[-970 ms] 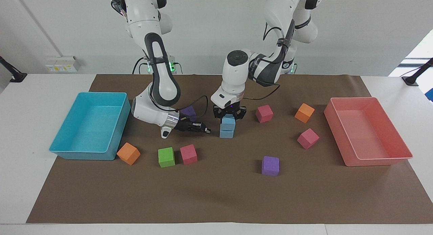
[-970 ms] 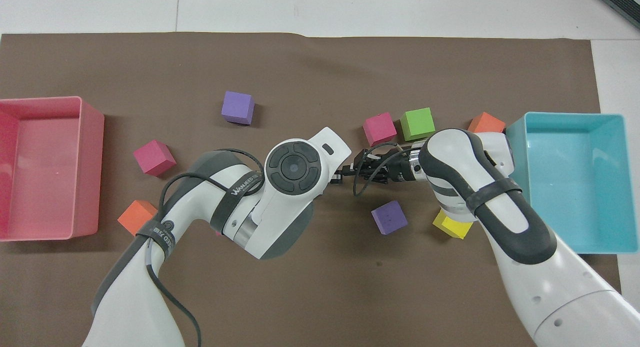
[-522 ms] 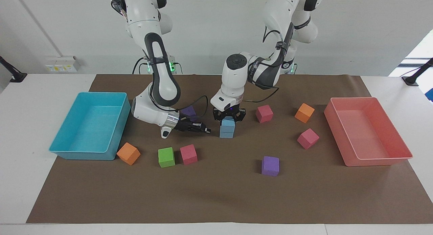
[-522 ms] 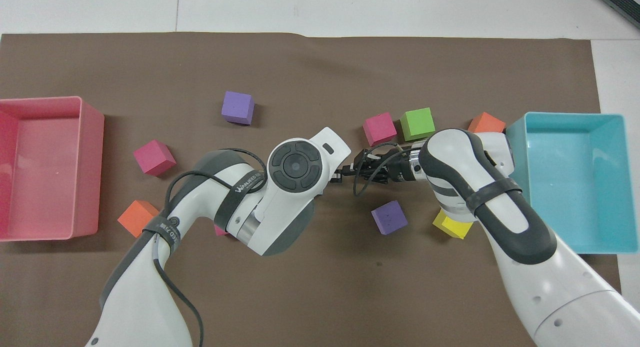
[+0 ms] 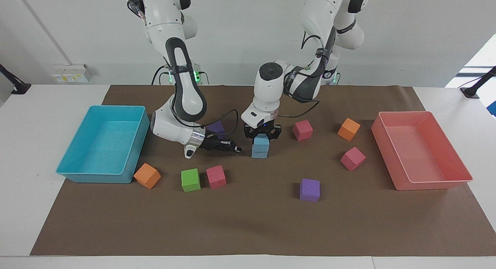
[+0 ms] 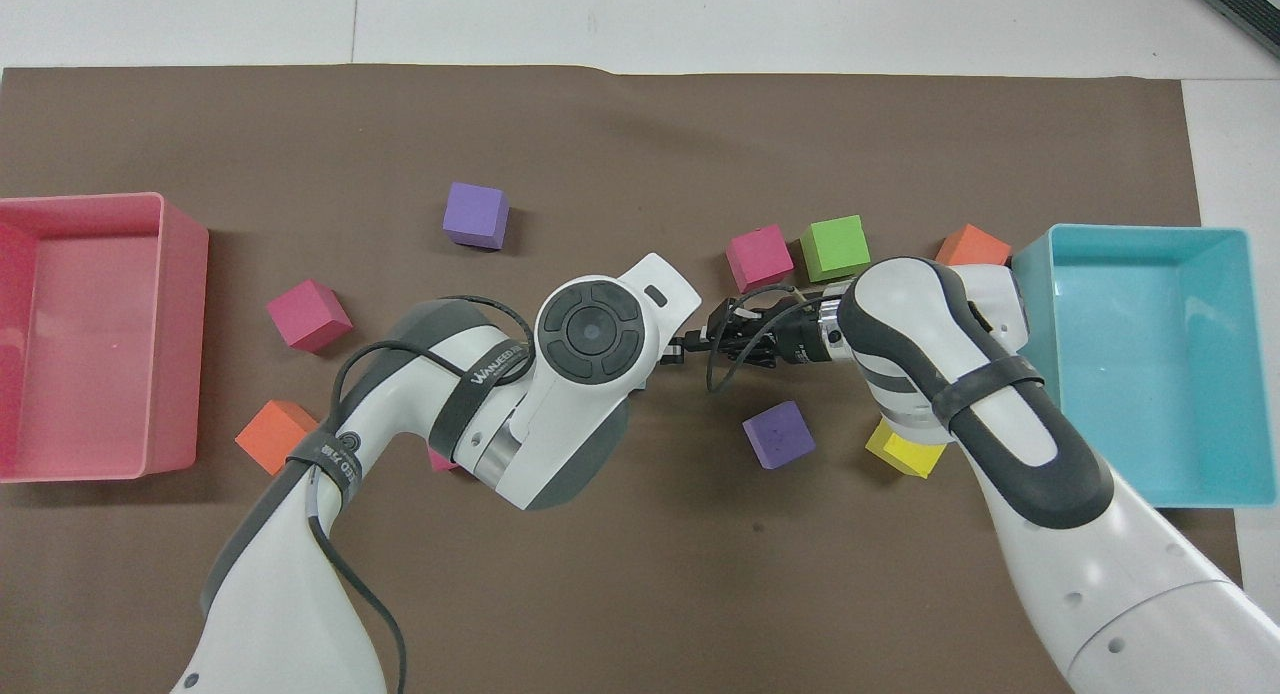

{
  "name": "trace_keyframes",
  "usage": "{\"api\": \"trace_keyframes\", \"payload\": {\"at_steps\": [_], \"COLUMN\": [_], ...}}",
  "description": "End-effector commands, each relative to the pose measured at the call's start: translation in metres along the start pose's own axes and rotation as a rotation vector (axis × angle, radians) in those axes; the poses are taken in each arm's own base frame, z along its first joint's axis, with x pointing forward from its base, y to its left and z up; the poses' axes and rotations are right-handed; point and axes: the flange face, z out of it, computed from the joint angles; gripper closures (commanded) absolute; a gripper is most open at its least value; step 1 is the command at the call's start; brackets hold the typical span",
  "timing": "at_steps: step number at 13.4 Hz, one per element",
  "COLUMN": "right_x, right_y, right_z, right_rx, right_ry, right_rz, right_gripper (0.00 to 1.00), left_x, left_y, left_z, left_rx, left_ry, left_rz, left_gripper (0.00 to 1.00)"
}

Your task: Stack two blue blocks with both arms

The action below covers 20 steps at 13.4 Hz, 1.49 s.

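I have the left arm bent at the elbow and folded down over the middle of the desk [image 5: 248, 230], its wrist pointing straight down. The left gripper [image 5: 262, 136] is clamped on the upper blue block [image 5: 262, 140], which sits squarely on the lower blue block [image 5: 259, 152], and that one rests on the brown paper. From overhead the left arm's round wrist housing covers the whole stack, so I only read the stack from the facing camera.

My right arm comes down steeply, then turns at the wrist so the forearm lies low and nearly level, pointing at the stack from the blue tray's [image 5: 83, 172] end of the desk. The right gripper [image 5: 235, 149] has its fingertips together with nothing between them, and its tip stops just beside the lower blue block; I cannot tell whether it touches.

Taking the stack as my landmark: a purple cube [image 5: 216, 126] lies nearer to the robots, partly hidden by the right arm's cable, and a pink cube [image 5: 216, 176] and green cube [image 5: 190, 180] lie farther from them.
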Motion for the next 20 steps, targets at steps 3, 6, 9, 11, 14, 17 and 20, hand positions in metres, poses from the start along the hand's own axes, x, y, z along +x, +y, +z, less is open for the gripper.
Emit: {"api": "trace_keyframes", "payload": {"at_steps": [3,6,9,11,14,17,20], "right_x": [0.001,0.001,0.001,0.001,0.001,0.001,0.001], "right_y": [0.002,0.001,0.002,0.001,0.002,0.001,0.001], "right_z": [-0.003,-0.003,-0.003,-0.003,-0.003,-0.002,-0.002], "right_rx": [0.029,0.030,0.029,0.029,0.028,0.028,0.028], "right_ry": [0.004,0.004,0.004,0.005,0.005,0.005,0.005], "right_rz": [-0.013,-0.014,-0.013,-0.015,-0.014,-0.016,-0.016], "right_gripper": [1.00,1.00,1.00,1.00,1.00,1.00,1.00], "left_x": [0.000,-0.003,-0.006,-0.006,-0.007,-0.007,-0.006], "left_y": [0.009,0.009,0.011,0.009,0.009,0.009,0.009], "left_z": [-0.004,-0.001,-0.002,-0.002,-0.002,-0.002,-0.002], "left_rx": [0.016,0.019,0.025,0.029,0.036,0.037,0.034], "left_ry": [0.008,0.002,0.000,-0.002,-0.009,-0.010,-0.006], "left_rz": [-0.024,-0.023,-0.016,-0.016,-0.029,-0.031,-0.032], "left_gripper": [0.44,0.44,0.44,0.44,0.44,0.44,0.44]}}
